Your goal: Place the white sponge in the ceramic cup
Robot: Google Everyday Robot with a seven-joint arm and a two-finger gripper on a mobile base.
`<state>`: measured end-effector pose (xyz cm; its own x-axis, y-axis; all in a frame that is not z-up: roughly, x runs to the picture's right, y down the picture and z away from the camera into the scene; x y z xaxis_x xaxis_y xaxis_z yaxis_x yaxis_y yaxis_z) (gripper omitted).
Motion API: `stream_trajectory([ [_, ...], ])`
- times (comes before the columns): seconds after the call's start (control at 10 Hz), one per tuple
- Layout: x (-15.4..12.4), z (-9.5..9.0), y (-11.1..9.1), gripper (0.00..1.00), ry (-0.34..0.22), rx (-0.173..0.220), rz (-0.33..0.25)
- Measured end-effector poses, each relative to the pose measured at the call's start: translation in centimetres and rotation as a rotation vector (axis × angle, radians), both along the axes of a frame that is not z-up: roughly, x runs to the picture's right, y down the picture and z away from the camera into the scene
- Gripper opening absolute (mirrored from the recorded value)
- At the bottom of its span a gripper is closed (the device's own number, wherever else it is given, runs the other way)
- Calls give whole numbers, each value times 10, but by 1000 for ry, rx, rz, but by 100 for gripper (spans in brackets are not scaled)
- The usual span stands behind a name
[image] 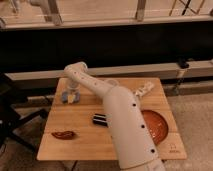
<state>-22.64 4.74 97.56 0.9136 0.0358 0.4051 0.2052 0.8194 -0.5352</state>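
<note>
My gripper (70, 94) hangs at the end of the white arm over the far left part of the wooden table (85, 145). A small pale cream block, the white sponge (73, 99), sits right at its tip, beside a bluish-grey shape (65, 98) that I cannot make out. I cannot tell whether the sponge is held or resting on the table. A pale rounded thing, which looks like the ceramic cup (113, 82), stands at the table's back edge. It is partly hidden behind the arm, well to the right of the gripper.
A black striped bar (99, 119) lies mid-table against the arm. A dark red flat item (64, 134) lies front left. An orange-red plate (156, 125) sits at the right, and a small irregular white object (144, 90) at the back right. A dark wall runs behind the table.
</note>
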Motion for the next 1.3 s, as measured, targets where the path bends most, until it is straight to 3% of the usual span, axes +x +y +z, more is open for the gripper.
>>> stream_trajectory([
  [0.4, 6, -12, -13, 0, 7, 12, -2],
  [1.3, 10, -75, -67, 0, 11, 93, -11],
])
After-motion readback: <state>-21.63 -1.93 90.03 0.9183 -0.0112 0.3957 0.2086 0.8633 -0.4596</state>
